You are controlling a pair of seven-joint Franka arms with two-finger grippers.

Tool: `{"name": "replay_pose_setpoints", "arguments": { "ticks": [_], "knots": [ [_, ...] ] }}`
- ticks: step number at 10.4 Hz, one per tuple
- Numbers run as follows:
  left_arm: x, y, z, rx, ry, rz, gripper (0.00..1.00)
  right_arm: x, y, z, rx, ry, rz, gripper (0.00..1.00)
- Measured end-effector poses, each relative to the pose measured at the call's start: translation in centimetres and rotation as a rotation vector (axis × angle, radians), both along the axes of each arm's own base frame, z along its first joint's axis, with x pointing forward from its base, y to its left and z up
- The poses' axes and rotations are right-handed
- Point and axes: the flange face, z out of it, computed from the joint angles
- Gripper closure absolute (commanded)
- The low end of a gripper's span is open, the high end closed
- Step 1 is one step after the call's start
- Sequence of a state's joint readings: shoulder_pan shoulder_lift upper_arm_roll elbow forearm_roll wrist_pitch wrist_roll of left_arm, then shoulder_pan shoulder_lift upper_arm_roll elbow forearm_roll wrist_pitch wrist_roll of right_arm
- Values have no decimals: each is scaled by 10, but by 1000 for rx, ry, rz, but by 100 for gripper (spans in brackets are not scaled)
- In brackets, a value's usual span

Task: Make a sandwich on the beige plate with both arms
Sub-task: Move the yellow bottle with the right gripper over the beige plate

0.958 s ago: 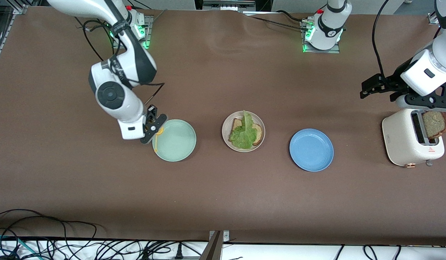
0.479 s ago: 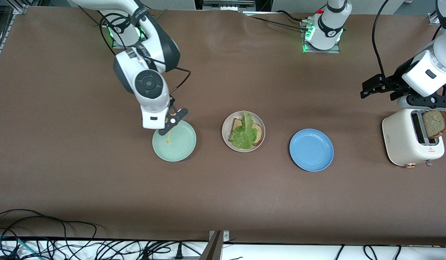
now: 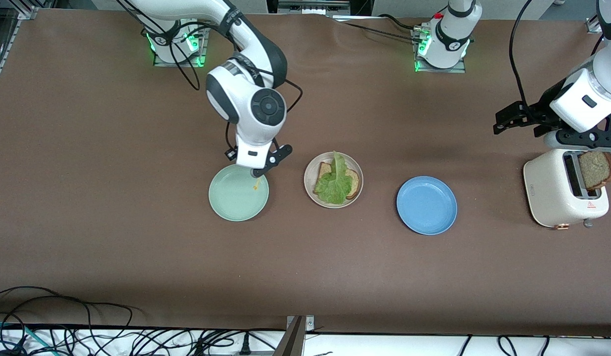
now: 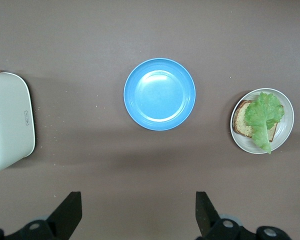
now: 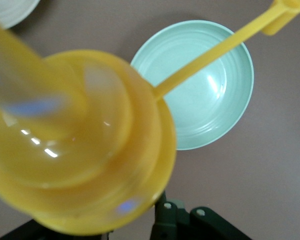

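pointing toward the arm bases, lettuce leaf (image 3: 336, 178) lengthwise on beige plate (image 3: 310, 193); left pincer (image 4: 135, 220) spread.

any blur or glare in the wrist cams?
Right wrist view: a yellow object close to the lens is badly out of focus, with glare spots; the mint green plate stays sharper. Left wrist view: sharp, soft sheen on the blue plate.

A blue plate (image 3: 426, 205) lies flat on the brown table (image 3: 88, 222). A white toaster (image 3: 562, 195) stands toward the left arm's end from it, well apart. A mint green plate (image 3: 236, 195) lies toward the right arm's end from it, a yellow tool (image 5: 85, 150) above that plate.
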State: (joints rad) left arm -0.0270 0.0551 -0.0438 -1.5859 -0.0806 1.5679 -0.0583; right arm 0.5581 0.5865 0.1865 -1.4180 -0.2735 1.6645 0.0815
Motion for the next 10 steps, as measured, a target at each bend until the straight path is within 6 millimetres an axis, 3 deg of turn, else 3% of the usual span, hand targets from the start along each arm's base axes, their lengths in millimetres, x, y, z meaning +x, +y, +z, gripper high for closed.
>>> {"name": "replay_pose_setpoints", "arguments": {
  "ticks": [6, 10],
  "knots": [
    [-1, -2, 0, 0, 9, -3, 0, -23, 65, -14, -102, -12, 25, 100],
    [-2, -7, 0, -1, 16, 6, 0, -34, 82, -45, -155, -13, 51, 100]
  ]
}}
